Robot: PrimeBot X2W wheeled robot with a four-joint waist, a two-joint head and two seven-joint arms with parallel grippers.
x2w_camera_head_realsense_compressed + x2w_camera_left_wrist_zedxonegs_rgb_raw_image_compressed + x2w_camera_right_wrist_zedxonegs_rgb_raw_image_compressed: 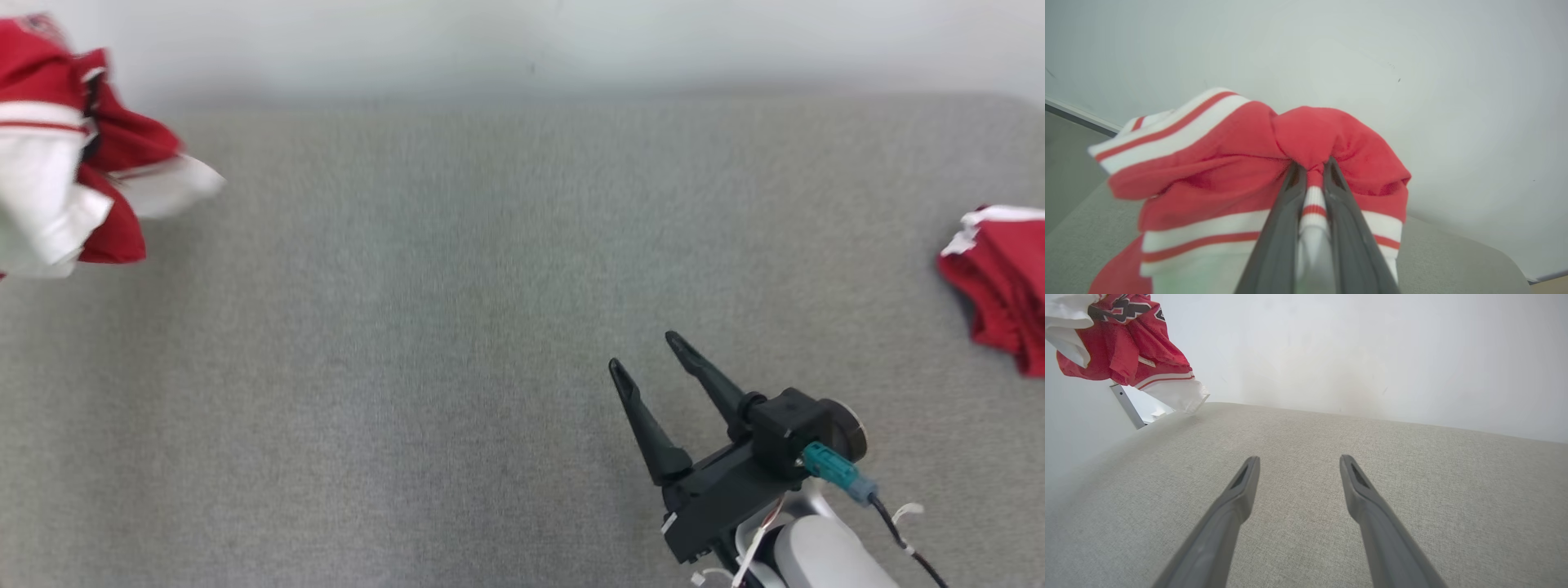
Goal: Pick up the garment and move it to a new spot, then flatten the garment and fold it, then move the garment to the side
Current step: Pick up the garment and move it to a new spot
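- Red-and-white striped jersey garment (1229, 163) is seen bunched and lifted clear of the grey woven padded surface (408, 367), above its far left corner.
- Left gripper (1312, 165) is pressed nearly together; a fold of the garment's red cloth and striped band is pinched between its dark fingers.
- Black lettering is noted on the hanging cloth in the right wrist view; a white flap hangs lowest, just above the surface's edge.
- Right gripper (645, 353) is held with fingers spread wide over the surface's near right part.
- Second red cloth with white trim (1000, 286) is laid crumpled at the surface's right edge, apart from the right gripper.
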